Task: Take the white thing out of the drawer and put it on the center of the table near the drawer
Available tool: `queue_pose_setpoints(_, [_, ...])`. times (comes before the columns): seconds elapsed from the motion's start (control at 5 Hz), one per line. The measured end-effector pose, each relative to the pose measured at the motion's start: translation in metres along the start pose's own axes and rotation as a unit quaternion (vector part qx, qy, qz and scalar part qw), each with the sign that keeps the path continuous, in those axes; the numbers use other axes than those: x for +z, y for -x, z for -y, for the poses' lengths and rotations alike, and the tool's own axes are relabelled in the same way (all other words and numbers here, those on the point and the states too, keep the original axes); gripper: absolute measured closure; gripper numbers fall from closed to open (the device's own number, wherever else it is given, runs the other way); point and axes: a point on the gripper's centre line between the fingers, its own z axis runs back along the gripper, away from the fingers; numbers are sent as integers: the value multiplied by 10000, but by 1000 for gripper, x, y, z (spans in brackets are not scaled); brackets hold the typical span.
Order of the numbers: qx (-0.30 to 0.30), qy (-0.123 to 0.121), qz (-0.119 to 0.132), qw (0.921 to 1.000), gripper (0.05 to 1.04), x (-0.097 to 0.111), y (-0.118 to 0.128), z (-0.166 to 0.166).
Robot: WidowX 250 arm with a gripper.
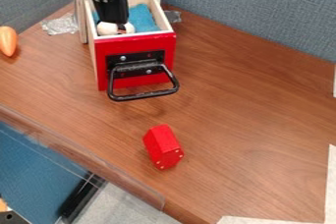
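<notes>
The black gripper (114, 17) hangs down over the open red-fronted drawer (136, 42) at the upper left, low above its front part. A rounded white thing (107, 28) with a small dark and reddish mark lies inside the drawer near the front wall, right beneath the gripper and partly hidden by it. Whether the two touch I cannot tell. A blue cloth (142, 18) is also in the drawer, behind the white thing. The wooden table (242, 115) spreads out in front and to the right of the drawer.
A red block (162, 146) lies on the table in front of the drawer's black handle (144, 94). An orange object (8, 41) sits at the left edge. Grey partitions (263, 7) stand behind, and a clear plastic strip (78, 154) runs along the table's front left edge.
</notes>
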Motion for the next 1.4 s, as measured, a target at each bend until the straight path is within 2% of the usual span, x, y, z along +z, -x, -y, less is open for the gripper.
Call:
queue_pose_setpoints(0.2, [-47, 121, -19, 9999, 83, -7, 1, 0])
queue_pose_setpoints(0.4, [-429, 107, -66, 9990, 83, -23, 33, -29])
queue_pose_setpoints(0.6, [-405, -3, -113, 9991, 83, -37, 62, -63])
queue_pose_setpoints(0.8, [-311, 8, -235, 9992, 83, -51, 86, -92])
queue_pose_setpoints(1.0, [-197, 173, -360, 9990, 83, -74, 104, -107])
queue_pose_setpoints(1.2, [-117, 372, -364, 9986, 83, -85, 106, -107])
queue_pose_setpoints(1.4, [-144, 413, -342, 9985, 83, -87, 94, -106])
